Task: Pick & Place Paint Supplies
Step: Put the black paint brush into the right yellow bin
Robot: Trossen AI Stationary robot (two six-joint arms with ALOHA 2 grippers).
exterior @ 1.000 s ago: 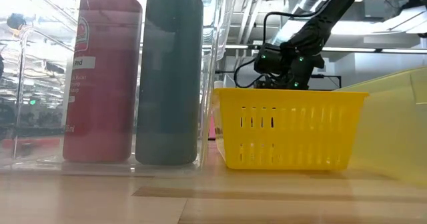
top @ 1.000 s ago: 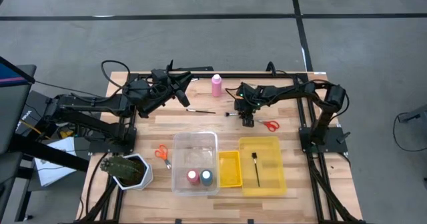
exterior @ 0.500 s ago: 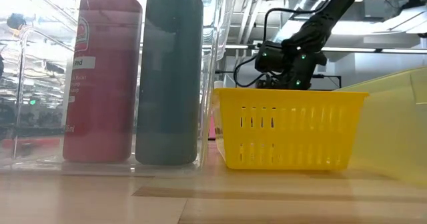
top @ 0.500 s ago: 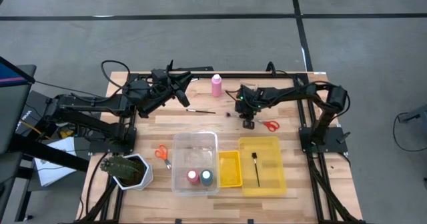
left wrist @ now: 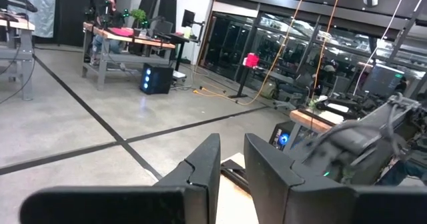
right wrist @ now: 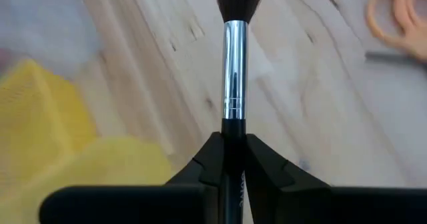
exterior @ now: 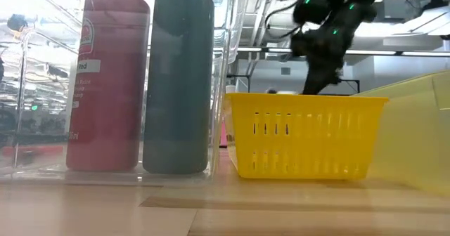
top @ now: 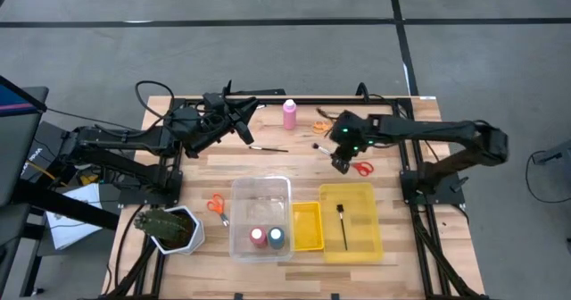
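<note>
My right gripper [top: 338, 161] is raised over the table's middle right, slanting down, shut on a paintbrush [right wrist: 235, 64] with a dark handle, a silver ferrule and dark bristles. Red-handled scissors [top: 361, 167] lie just beside it on the wood. A second brush [top: 268, 148] lies flat on the table. A pink bottle [top: 289, 114] stands near the far edge. My left gripper [top: 247, 131] hangs level above the far left, its fingers [left wrist: 207, 161] a narrow gap apart with nothing between them. My right gripper pinches the brush's dark handle [right wrist: 233, 127] between its two fingers, just behind the ferrule. The brush lies across the fingers and sticks out to one side of them, bristles [right wrist: 237, 1] foremost. It is lifted clear of the table.
A clear bin [top: 260, 193] holds a red bottle [top: 258, 237] and a blue bottle [top: 277, 238]. Beside it are a small yellow basket [top: 307, 226] and a yellow bin [top: 357, 212] with a brush [top: 343, 226] in it. Orange scissors [top: 217, 206] and a potted plant [top: 168, 229] are near left.
My right gripper has risen from the table and shifted a little toward the right edge, rolling as it went. The paintbrush that lay on the wood under it has come up with it, clear of the table.
</note>
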